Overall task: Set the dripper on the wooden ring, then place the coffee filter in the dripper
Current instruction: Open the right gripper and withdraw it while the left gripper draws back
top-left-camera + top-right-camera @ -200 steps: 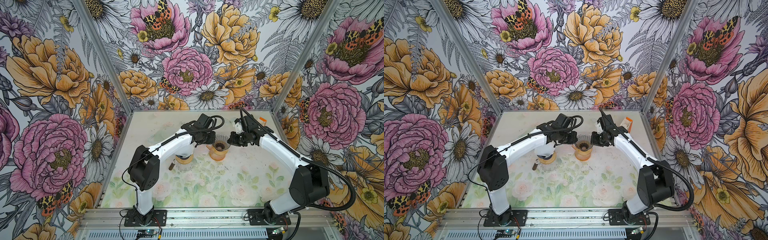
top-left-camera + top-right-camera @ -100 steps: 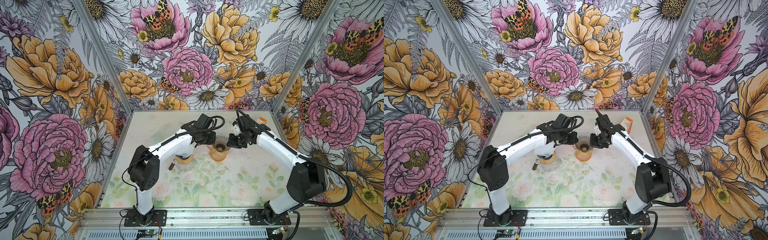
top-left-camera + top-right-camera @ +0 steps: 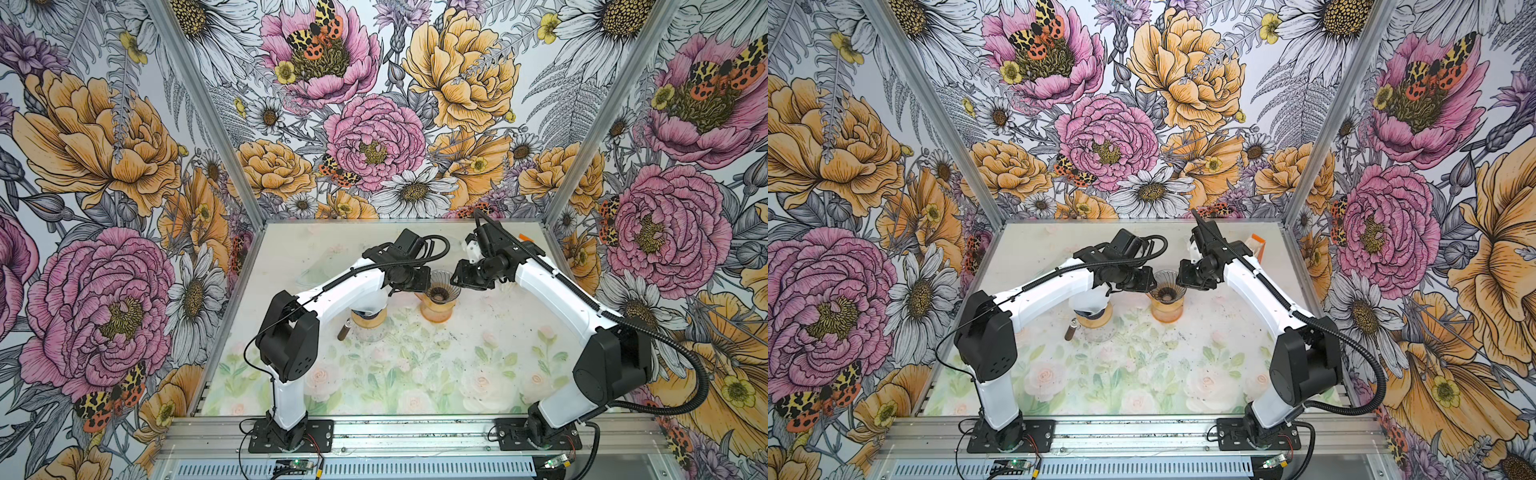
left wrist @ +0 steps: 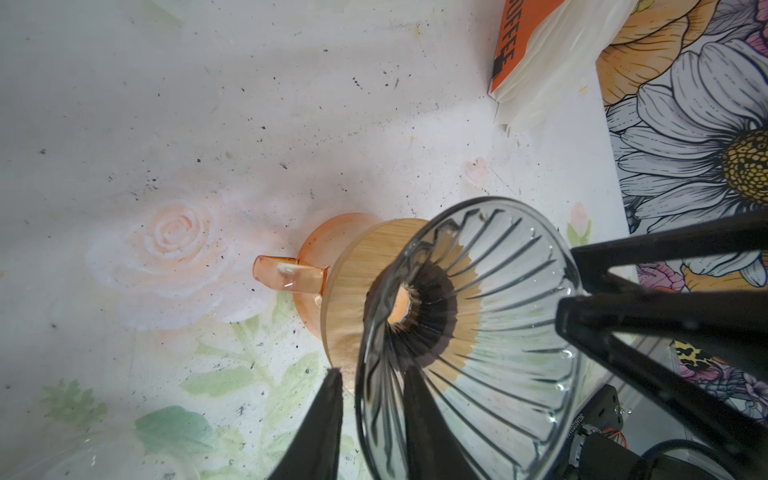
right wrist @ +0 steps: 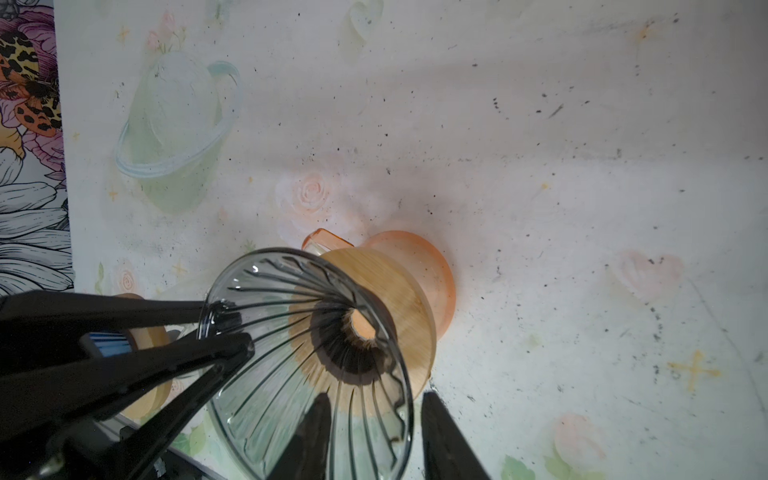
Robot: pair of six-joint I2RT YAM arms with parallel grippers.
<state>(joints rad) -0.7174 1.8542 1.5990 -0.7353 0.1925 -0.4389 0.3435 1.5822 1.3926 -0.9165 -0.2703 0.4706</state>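
Left jaws spread, straddling dripper (image 4: 478, 340) rim: one finger inside the glass, one outside. Right jaws spread too, astride the opposite rim. Dripper sits on wood collar (image 4: 357, 282) atop orange carafe (image 4: 328, 241). Filters (image 4: 548, 62) stacked by right wall (image 4: 685, 145), on surface (image 4: 208, 104), well apart from dripper.
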